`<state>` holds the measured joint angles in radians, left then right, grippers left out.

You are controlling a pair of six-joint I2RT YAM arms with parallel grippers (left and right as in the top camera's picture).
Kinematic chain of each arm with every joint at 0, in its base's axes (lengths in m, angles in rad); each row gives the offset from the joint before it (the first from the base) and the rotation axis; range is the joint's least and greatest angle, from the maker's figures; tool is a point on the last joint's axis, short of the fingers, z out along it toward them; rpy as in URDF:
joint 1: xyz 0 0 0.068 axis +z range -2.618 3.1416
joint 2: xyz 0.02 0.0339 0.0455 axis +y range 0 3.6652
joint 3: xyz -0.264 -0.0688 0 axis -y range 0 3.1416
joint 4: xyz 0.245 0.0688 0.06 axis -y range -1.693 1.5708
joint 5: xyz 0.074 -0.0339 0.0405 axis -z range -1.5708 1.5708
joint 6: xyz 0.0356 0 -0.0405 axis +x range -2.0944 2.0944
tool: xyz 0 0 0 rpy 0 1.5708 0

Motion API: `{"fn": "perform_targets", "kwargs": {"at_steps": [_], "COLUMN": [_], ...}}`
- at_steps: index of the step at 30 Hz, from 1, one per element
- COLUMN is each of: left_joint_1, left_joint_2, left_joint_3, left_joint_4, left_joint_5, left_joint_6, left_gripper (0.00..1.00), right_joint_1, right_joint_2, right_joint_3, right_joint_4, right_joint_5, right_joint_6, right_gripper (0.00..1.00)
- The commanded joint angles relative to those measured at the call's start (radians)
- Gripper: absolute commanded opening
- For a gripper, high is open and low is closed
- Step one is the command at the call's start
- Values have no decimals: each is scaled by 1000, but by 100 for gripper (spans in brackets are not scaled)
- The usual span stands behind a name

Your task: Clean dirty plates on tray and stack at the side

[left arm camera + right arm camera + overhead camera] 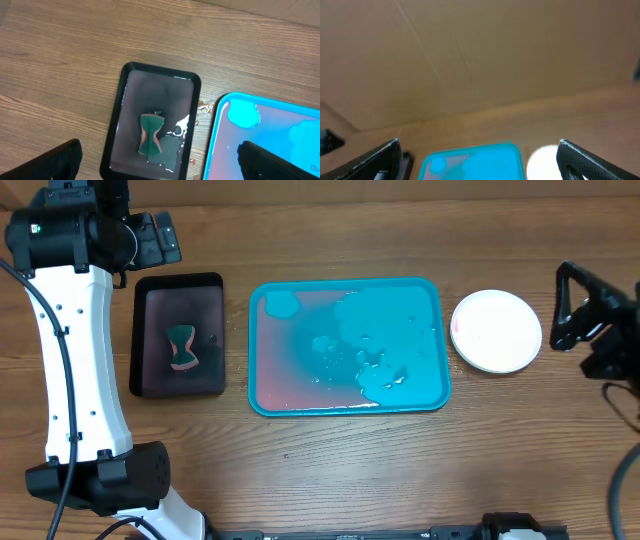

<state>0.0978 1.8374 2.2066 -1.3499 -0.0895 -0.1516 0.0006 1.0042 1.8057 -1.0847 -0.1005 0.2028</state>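
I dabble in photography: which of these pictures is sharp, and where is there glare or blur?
Overhead: sharp, evenly lit, with glints on the wet turquoise tray and the white plate nearly washed out. Left wrist: sharp, one reflection on the liquid in the black tray. Right wrist: soft throughout, turquoise tray and plate blurred at bottom edge.

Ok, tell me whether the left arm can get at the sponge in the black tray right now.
Probably yes. The left arm hangs by the black tray with its jaws wide open, and the sponge lies uncovered inside it, with nothing across the way.
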Motion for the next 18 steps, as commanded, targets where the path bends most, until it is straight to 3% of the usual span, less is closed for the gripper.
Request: {"fn": "perform_targets", "kwargs": {"at_steps": [1, 13, 18], "left_joint_1": [-2, -2, -2], "left_joint_2": [6, 6, 6], "left_joint_3": [-6, -6, -6], "left_joint_4": [0, 0, 0], "left_joint_5": [9, 9, 9], "left_joint_6": [-13, -13, -13], "left_gripper": [100, 100, 100], "right_joint_1": [0, 63, 79], "right_joint_2": [-108, -559, -737], "right_joint_3": [-257, -1229, -1509], "right_joint_4": [145, 944, 1098], "right_joint_5": [10, 10, 18], "right_joint_6": [-71, -76, -77], "right_gripper": [100, 100, 100]}}
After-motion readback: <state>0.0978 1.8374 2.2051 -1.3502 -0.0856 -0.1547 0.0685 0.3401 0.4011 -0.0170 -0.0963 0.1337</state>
